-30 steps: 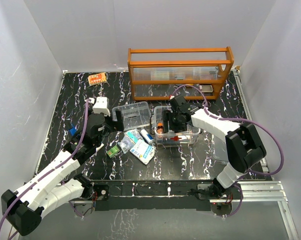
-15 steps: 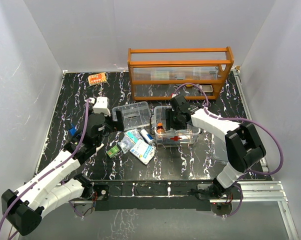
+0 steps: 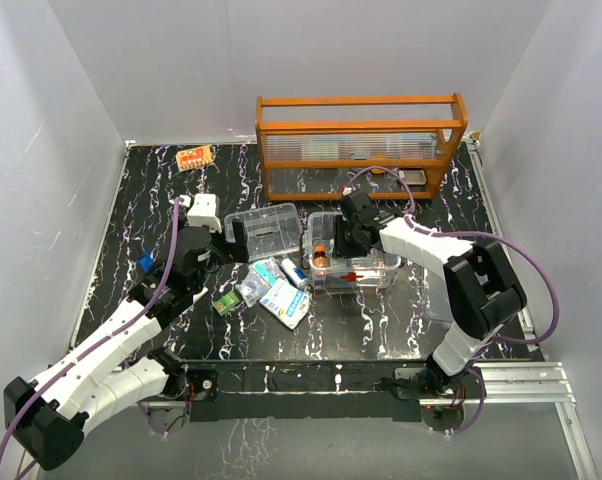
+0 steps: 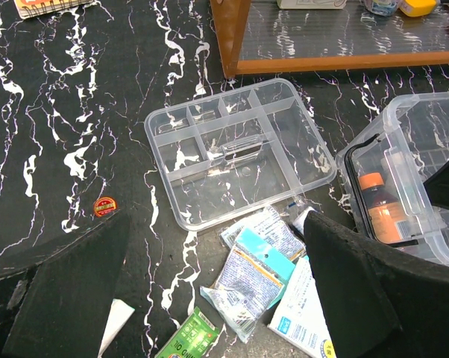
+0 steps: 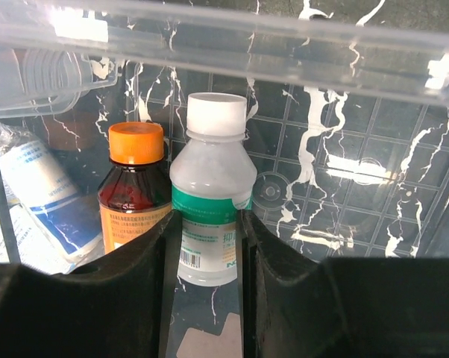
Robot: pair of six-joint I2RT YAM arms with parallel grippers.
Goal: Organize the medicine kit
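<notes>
1. At the far left back of the table [image 3: 131,215] lies an orange packet [image 3: 194,157], well apart from everything else.
2. My left gripper [image 4: 217,220] is released. Its two fingers [image 4: 75,298] stand wide apart, there is nothing between them, and it hangs above the table near the tray.
3. A small round red thing [image 4: 105,206] lies on the table to the left of the tray. I cannot tell what it is.
4. The tray [image 4: 239,149] of the kit lies flat on the table, between my left gripper and the box. It is clear and divided, and its compartments look bare.
5. In front of the tray there is a heap of packets [image 4: 258,268]. They overlap each other, and a green pack [image 4: 191,339] lies at the near edge of the heap.
6. The box [image 3: 376,272] stands just to the right of the tray, in front of the rack [image 3: 361,140], with its top open.
7. My right gripper [image 5: 207,220] reaches down into the box. It is closing over the white bottle [image 5: 211,179], but is not holding it.
8. The white bottle lies on its side on the floor of the box. A brown bottle [image 5: 135,198] with an orange cap lies on its side at its left, touching it or nearly so.
9. The rack holds some small things behind its clear panels. They are too small to name.
</notes>
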